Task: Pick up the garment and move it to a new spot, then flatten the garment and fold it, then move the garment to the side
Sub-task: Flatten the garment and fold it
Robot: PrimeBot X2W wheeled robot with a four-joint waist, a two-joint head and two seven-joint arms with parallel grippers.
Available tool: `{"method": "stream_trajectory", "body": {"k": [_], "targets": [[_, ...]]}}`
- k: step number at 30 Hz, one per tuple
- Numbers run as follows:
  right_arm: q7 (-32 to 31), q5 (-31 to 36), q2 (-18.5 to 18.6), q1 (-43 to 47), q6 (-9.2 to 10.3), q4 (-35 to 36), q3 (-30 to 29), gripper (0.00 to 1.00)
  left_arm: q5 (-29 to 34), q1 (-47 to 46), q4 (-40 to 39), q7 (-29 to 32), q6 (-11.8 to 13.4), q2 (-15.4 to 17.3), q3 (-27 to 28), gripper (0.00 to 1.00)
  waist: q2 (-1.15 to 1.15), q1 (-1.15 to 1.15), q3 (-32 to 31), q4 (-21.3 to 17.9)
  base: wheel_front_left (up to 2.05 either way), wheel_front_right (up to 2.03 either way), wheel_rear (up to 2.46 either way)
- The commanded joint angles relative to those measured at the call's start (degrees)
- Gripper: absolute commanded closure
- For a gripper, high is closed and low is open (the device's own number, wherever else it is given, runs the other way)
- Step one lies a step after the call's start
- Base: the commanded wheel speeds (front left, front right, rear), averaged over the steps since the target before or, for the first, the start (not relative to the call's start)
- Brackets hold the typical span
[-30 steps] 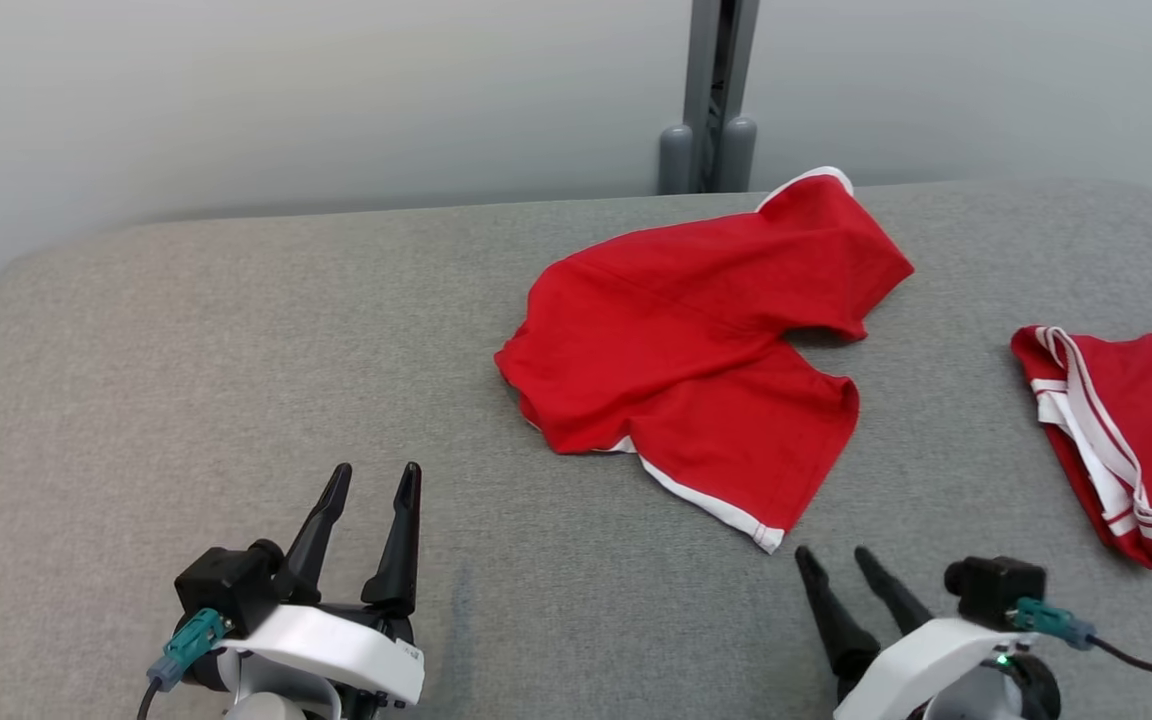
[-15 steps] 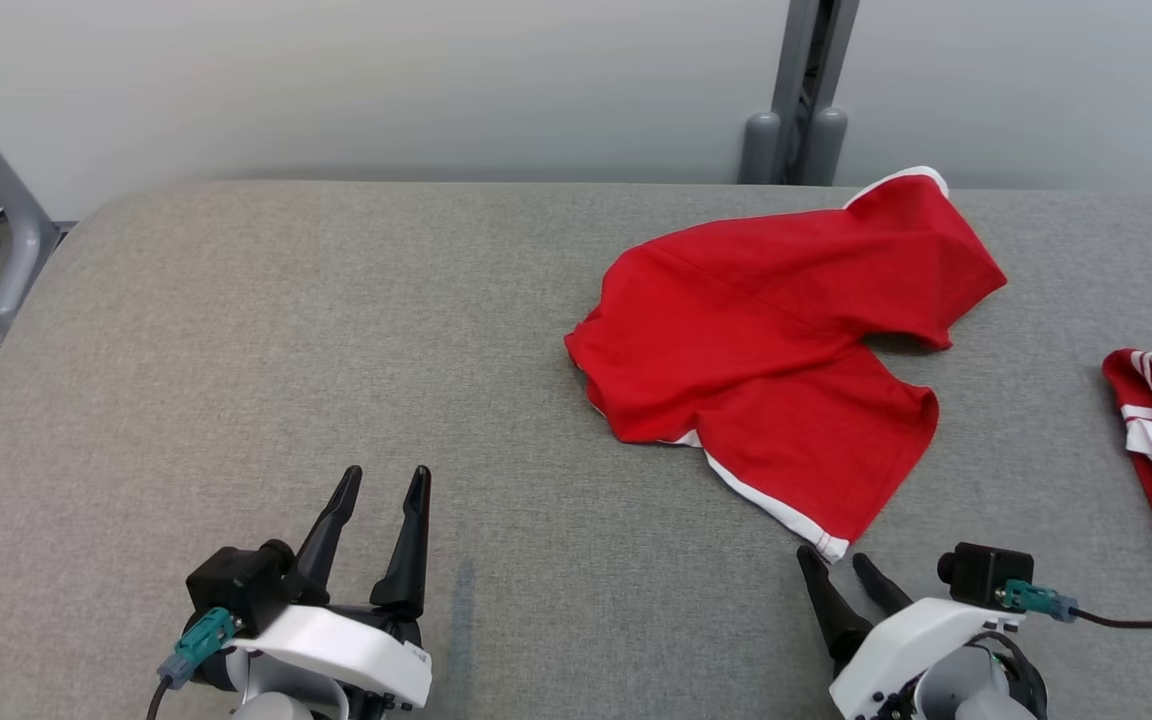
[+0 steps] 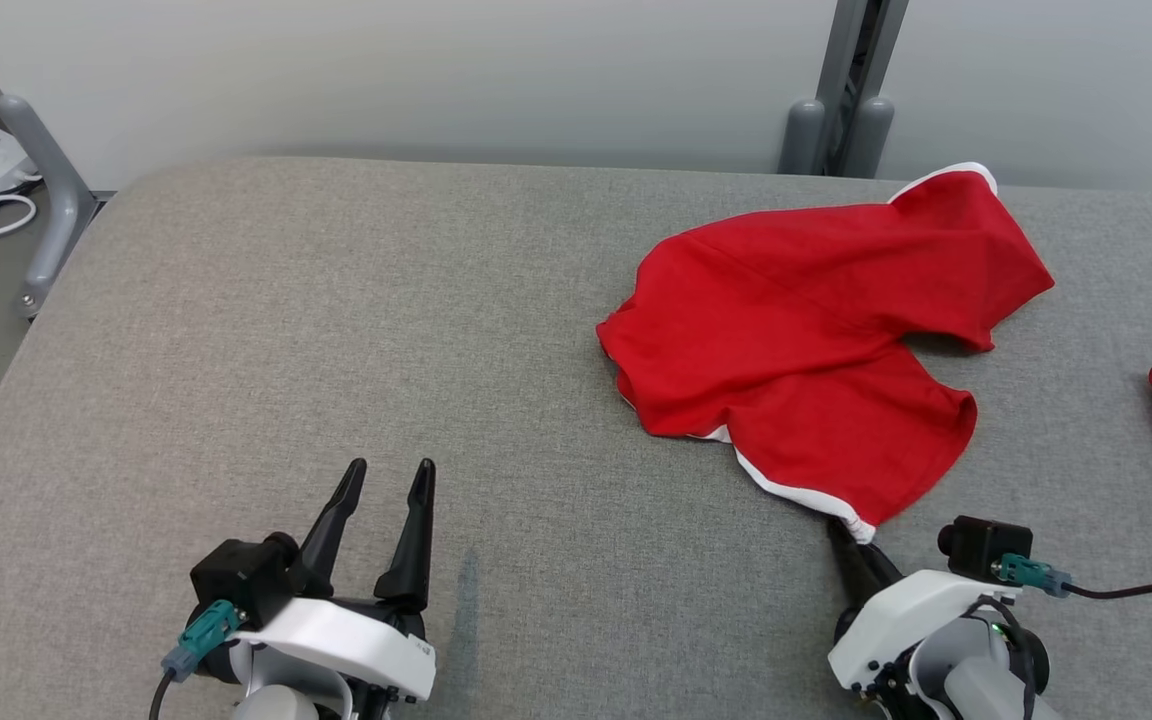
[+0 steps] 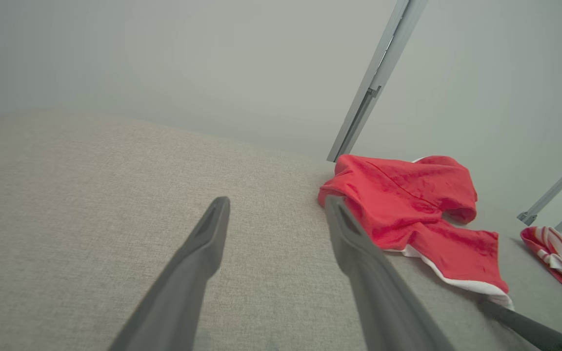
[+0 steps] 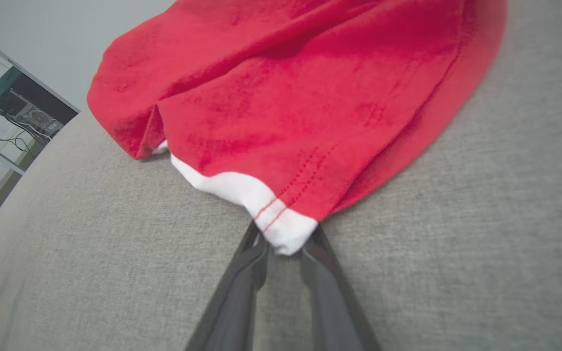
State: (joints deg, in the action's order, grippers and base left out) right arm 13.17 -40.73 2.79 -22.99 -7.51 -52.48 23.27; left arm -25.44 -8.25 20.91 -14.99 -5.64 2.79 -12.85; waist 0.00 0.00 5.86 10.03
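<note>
The right claw (image 5: 285,243) is now closing on the white corner (image 5: 261,200) of the garment (image 3: 816,330), probably to lift it; the left claw (image 3: 391,468) stays spread.

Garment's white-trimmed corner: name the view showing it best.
Right wrist view: the corner sits large and central between the fingertips of the right gripper. Head view shows it small, by that gripper; left wrist view, distant at lower right.

Lighting was bright, even and diffuse, with only faint soft shadows under the folds of the red garment (image 3: 816,330). Head view was sharp, while both wrist views were softer, with wide-angle bending at the edges and a blurred foreground.
</note>
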Motion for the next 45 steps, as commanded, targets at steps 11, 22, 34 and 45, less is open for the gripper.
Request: {"method": "stream_trajectory", "body": {"k": [11, 22, 34, 45], "targets": [[2.16, 9.99, 1.44, 1.62, 0.04, -0.43, -1.56, 1.0, -0.48, 1.14, -0.46, -0.16, 0.19, 0.25, 1.78, 0.0, 0.0, 0.0, -1.88, -5.32, 0.0, 0.0, 0.0], [-0.59, 21.42, 3.61, 8.52, 0.04, 5.11, -12.59, 1.0, -0.92, 1.85, -0.8, -0.16, 0.48, 0.26, 0.79, 0.0, 0.0, 0.0, -3.09, -9.13, 0.0, 0.0, 0.0], [-2.07, 31.72, 0.23, 12.98, 0.04, 25.18, -16.07, 0.0, -0.14, 1.35, -0.15, -0.16, 0.17, 0.26, 0.84, 0.0, 0.0, 0.0, -3.17, -10.78, 0.0, 0.0, 0.0], [-4.21, 28.91, 0.31, 15.92, 0.05, 40.74, -10.98, 0.0, 2.43, -5.71, 6.1, -0.15, 0.16, 0.27, -1.47, 0.0, 0.0, 0.0, 1.76, -15.9, 0.0, 0.0, 0.0]]}}
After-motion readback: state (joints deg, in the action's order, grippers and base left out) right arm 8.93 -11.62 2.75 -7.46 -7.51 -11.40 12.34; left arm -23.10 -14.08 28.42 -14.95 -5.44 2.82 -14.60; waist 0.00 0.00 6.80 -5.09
